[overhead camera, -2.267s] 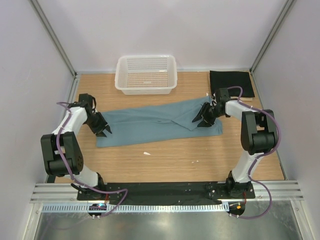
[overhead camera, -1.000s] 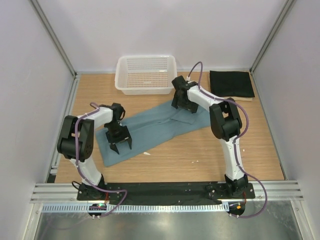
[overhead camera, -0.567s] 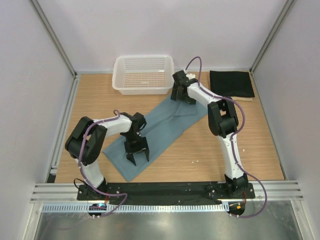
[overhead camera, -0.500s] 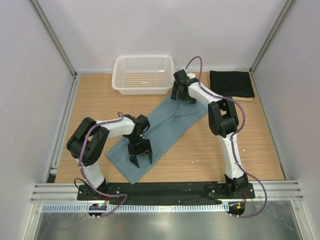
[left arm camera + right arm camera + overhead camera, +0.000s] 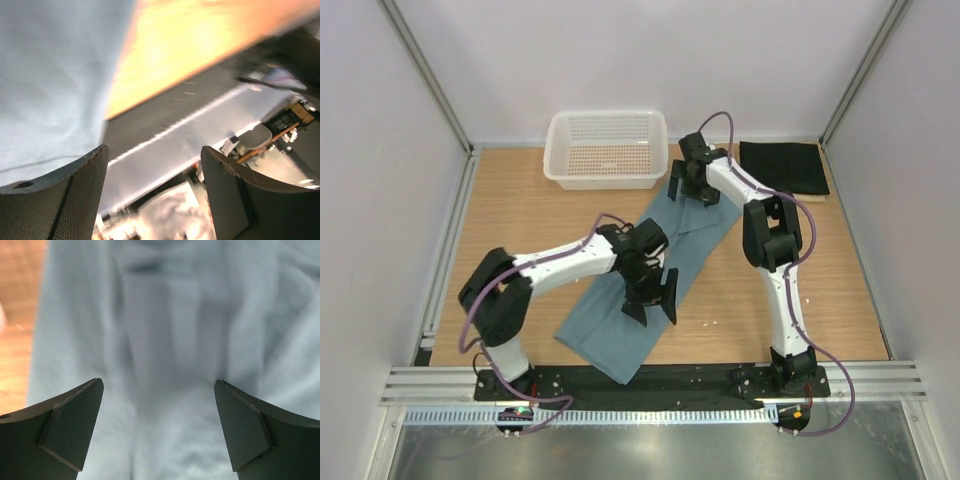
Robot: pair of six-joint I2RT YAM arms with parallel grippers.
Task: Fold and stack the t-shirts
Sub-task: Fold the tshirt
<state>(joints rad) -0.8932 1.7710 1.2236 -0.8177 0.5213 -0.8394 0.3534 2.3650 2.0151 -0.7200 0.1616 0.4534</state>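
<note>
Toward the far edge, left of centre: note the white mesh basket, standing apart from the cloth. Nearer the middle of the tabletop, see the teal-blue t-shirt, gathered into a long band and lying slantwise, low end close to the near edge, high end just right of the basket. Over its middle, find the left gripper, claw spread, with nothing between the fingers in the wrist view. Further right, at the band's far end, find the right gripper, likewise spread wide over wrinkled teal cloth and pinching nothing; cannot tell whether touching or just above. In the far right corner, note the black t-shirt, folded flat, with a pale sliver at its near edge, probably the cream-beige t-shirt.

Expect soft, light, limp cotton: sags and creases when lifted, drags rather than slides on bare wood. Judge the teal band not yet folded short. Take hold at the two corners of one short end, one claw per corner, pinching all layers together. Avoid grabbing mid-panel, or risk peeling up only the top layer.
</note>
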